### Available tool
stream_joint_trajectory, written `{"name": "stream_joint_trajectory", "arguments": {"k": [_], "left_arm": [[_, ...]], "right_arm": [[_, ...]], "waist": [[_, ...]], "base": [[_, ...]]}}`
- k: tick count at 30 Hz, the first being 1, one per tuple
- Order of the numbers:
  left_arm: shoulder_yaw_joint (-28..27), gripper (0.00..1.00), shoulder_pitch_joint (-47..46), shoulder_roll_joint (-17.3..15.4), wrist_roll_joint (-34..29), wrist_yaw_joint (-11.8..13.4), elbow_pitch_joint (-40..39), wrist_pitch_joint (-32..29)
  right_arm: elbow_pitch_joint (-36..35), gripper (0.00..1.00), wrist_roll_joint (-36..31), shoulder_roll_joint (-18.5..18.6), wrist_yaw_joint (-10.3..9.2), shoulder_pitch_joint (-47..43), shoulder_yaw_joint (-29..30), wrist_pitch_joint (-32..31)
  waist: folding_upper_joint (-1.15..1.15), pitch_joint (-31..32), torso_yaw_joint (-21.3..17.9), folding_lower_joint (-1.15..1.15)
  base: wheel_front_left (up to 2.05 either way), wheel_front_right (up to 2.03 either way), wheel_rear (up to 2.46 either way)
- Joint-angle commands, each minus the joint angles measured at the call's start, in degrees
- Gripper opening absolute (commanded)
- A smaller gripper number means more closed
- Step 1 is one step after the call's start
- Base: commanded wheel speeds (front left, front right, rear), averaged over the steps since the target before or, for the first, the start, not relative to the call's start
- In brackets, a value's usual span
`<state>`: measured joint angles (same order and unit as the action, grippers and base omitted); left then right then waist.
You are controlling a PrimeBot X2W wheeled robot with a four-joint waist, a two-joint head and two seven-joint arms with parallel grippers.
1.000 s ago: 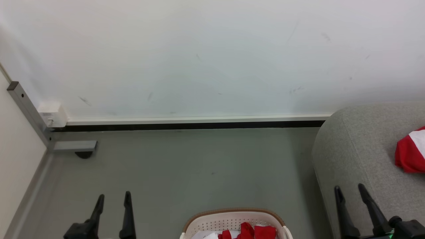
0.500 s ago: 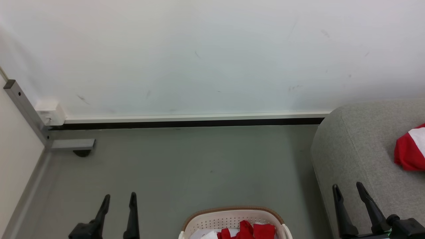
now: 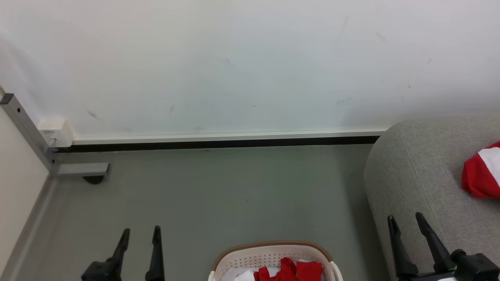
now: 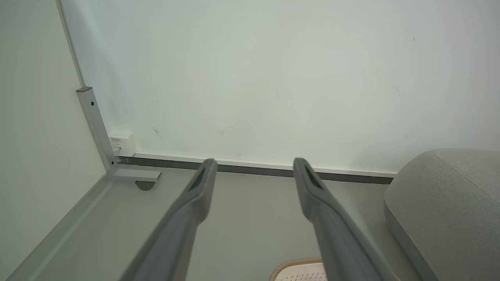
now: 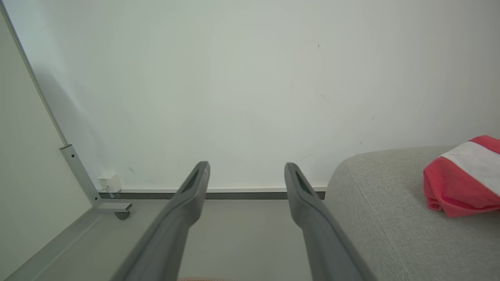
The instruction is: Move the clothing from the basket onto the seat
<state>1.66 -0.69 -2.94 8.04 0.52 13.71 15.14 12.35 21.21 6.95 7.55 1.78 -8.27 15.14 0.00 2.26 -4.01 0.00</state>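
Observation:
The cream basket (image 3: 269, 254) with its brown rim stands on the floor at the bottom middle of the head view, holding red clothing (image 3: 291, 270) on a pale lining. Another red and white garment (image 3: 480, 173) lies on the grey seat (image 3: 418, 171) at the right. My left gripper (image 3: 141, 233) hangs open and empty left of the basket. My right gripper (image 3: 404, 219) is open and empty in front of the seat's near edge. In the right wrist view the garment (image 5: 463, 177) rests on the seat (image 5: 375, 195); the left wrist view catches the basket rim (image 4: 295, 261).
A white wall (image 3: 234, 66) with a dark baseboard runs across the back. A grey metal post and foot (image 3: 82, 169) with a white box (image 3: 54, 130) stand in the left corner. Grey floor (image 3: 218, 191) lies between the wall and the basket.
The whole head view has drifted slightly, so the camera has moved. My left gripper has shifted a little to the right. Both grippers stay open.

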Motion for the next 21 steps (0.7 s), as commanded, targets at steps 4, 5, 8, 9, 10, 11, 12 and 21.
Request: {"name": "stream_joint_trajectory", "arguments": {"k": [4,5,8,9,10,11,12,21], "left_arm": [[0.31,1.0,-1.36,-0.08,-0.78,-0.58,0.2,0.01],[0.64,1.0,-1.8,-0.07,-0.98,-0.9,0.32,0.01],[1.64,1.0,-3.11,-0.06,-1.26,-1.26,1.01,0.01],[2.02,1.0,-3.69,-0.06,-1.07,-1.32,1.24,0.01],[2.43,1.0,-4.29,-0.06,-0.7,-1.46,1.37,0.02],[3.09,1.0,-5.16,-0.06,-0.25,-1.56,1.64,0.01],[3.74,1.0,-5.96,-0.05,-0.01,-1.7,1.81,0.01],[10.5,1.0,-15.26,-0.08,-2.67,-2.95,7.51,0.01]], "right_arm": [[0.0,1.0,0.87,0.57,-0.13,1.93,0.07,-0.01],[-0.06,1.0,0.97,0.8,-0.13,2.41,0.04,-0.01],[0.03,1.0,1.46,1.48,-0.13,3.65,0.0,-0.02],[0.02,1.0,1.5,1.69,-0.13,4.24,-0.01,-0.02],[0.21,1.0,1.61,1.9,-0.13,4.75,-0.13,-0.02],[0.24,1.0,1.68,2.1,-0.13,5.68,-0.28,-0.02],[0.07,1.0,1.8,2.29,-0.13,6.65,-0.47,-0.02],[-0.3,1.0,3.7,3.71,-0.13,14.51,0.34,-0.02]], "waist": [[0.0,-1.14,-0.89,0.0],[0.0,-1.5,-1.17,0.0],[0.0,-2.8,-2.11,0.0],[0.0,-3.34,-2.5,0.0],[0.0,-4.22,-2.92,0.0],[0.0,-5.2,-3.31,0.0],[0.0,-6.33,-3.76,0.0],[0.0,-16.19,-7.2,0.0]], "base": [[0.0,0.0,0.0],[0.0,0.0,0.0],[0.0,0.0,0.0],[0.0,0.0,0.0],[0.0,0.0,0.0],[0.0,0.0,0.0],[0.0,0.0,0.0],[0.0,0.0,0.0]]}}
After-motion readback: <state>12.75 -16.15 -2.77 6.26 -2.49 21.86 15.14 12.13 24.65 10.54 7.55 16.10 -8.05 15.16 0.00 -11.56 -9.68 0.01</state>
